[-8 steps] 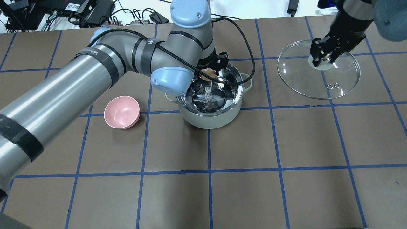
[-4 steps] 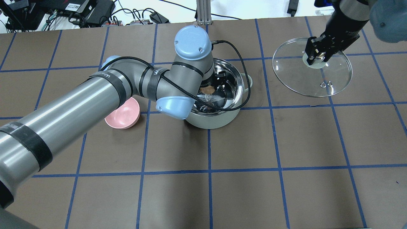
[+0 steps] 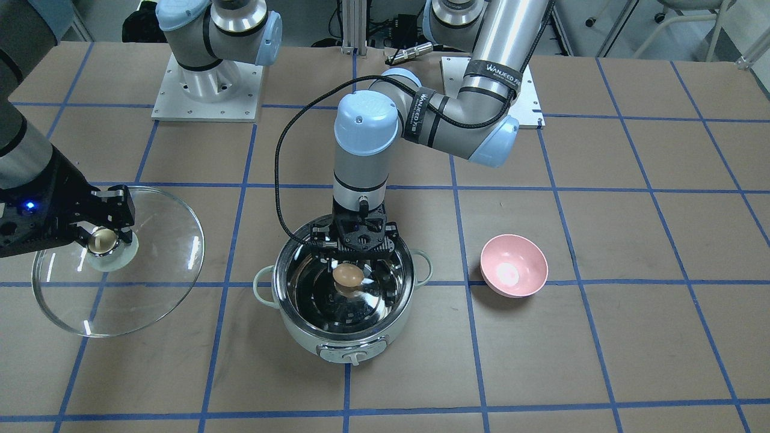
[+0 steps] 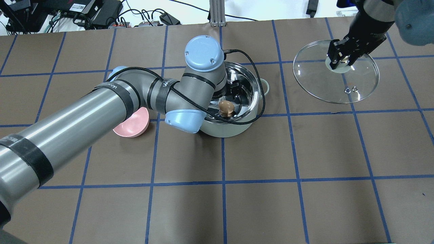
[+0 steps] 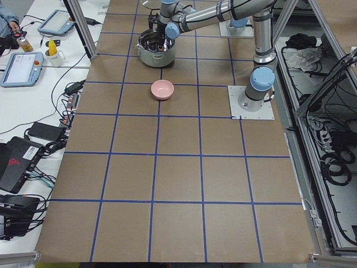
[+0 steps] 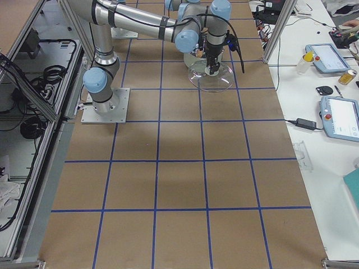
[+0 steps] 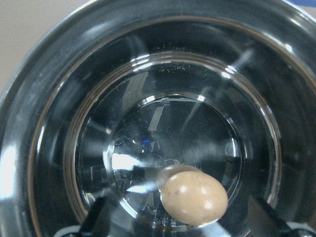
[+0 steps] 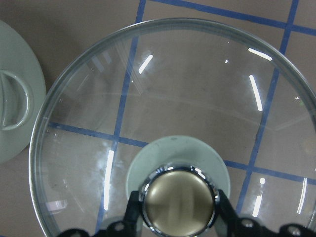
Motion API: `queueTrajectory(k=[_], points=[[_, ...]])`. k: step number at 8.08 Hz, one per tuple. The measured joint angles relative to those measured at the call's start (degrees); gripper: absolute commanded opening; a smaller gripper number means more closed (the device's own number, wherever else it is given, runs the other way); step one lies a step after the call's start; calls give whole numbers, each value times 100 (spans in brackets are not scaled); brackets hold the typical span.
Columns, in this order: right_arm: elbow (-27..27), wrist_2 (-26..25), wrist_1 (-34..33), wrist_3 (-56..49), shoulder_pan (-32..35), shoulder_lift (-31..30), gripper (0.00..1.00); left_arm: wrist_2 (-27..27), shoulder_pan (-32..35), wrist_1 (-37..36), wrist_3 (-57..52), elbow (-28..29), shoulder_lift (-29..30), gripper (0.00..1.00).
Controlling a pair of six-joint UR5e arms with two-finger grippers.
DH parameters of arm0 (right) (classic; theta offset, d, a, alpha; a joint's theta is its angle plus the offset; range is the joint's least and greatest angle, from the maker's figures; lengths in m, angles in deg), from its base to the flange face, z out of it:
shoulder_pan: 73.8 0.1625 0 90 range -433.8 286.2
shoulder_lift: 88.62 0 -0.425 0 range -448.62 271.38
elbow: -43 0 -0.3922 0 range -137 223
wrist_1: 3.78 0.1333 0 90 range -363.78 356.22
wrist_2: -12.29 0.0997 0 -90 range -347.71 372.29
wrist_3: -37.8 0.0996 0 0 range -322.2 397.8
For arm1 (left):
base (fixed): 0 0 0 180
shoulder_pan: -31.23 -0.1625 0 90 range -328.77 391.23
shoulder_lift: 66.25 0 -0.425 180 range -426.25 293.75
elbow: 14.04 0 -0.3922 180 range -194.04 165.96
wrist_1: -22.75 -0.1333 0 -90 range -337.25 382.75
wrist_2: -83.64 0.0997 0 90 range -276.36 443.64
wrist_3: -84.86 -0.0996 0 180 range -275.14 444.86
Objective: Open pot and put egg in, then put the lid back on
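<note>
The left gripper (image 3: 359, 255) hangs just inside the open mouth of the pot (image 3: 304, 338), its fingers spread wide with nothing between them. The egg (image 3: 348, 275) lies inside the pot, apparently resting on the steel bottom, though reflections make the contact hard to confirm. The right gripper (image 4: 341, 60) is clamped on the knob (image 8: 177, 200) of the lid (image 4: 339, 88), holding the lid well apart from the pot, on the side opposite the pink bowl (image 3: 514, 273).
</note>
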Motion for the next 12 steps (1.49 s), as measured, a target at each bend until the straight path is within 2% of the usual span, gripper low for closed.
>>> queueTrajectory(k=[2,5,7,8,10,12], points=[[0,-16,3,-16,0,-3,0,7,0,739,-3,217,-171,100],[-8,-29,-9,-34,23,-14,0,0,-85,2902,-370,1073,-716,100],[-61,-46,-32,-36,251,-36,0,-155,-554,3828,-880,1217,-1271,100],[-72,-209,-96,-25,581,-21,0,-364,-914,4256,-1181,1227,-1542,100],[-78,-462,-382,41,1394,5,0,-542,-1657,4763,-1942,1215,-1939,100],[-75,-472,-514,56,1856,24,0,-533,-2039,4878,-2477,1211,-2123,100]])
